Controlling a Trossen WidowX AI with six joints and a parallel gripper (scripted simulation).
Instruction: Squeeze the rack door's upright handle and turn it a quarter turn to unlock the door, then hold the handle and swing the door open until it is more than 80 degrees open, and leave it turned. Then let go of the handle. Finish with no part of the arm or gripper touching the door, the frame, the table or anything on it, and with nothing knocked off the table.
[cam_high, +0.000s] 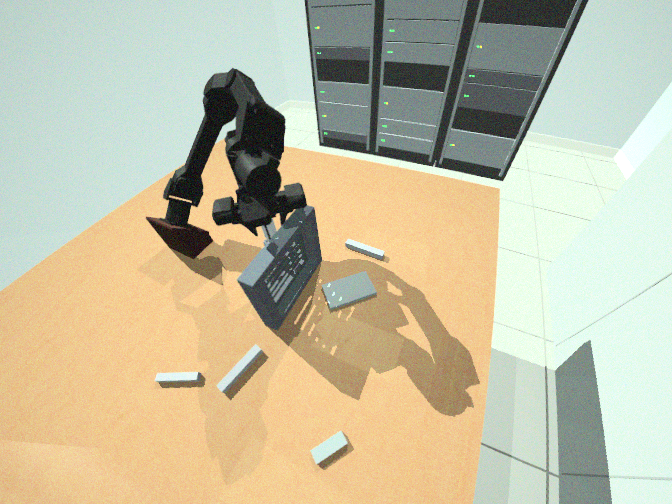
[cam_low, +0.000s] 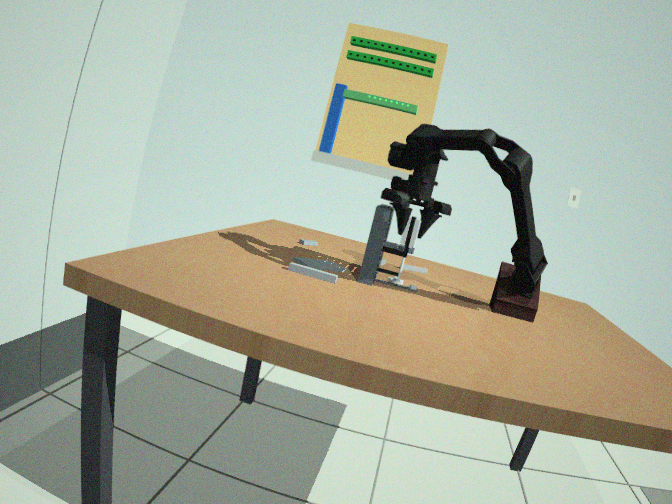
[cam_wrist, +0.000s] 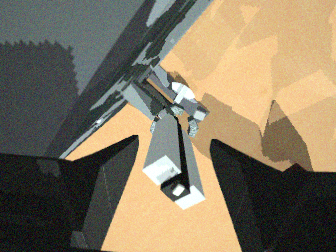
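Note:
The dark grey rack frame stands upright on the table, with its slotted door panel inside its outline; no gap shows at the door. The upright handle, two light grey bars around a dark strip, stands on the arm's side of the door. My gripper is open and points down, one finger on each side of the handle's upper part. In the wrist view table shows between each finger and the handle. How far the handle is turned, I cannot tell.
A flat grey plate lies beyond the frame. Light blocks lie at the frame's far side and in the foreground, one long block, one short block and one thick block. The table edge is at the right.

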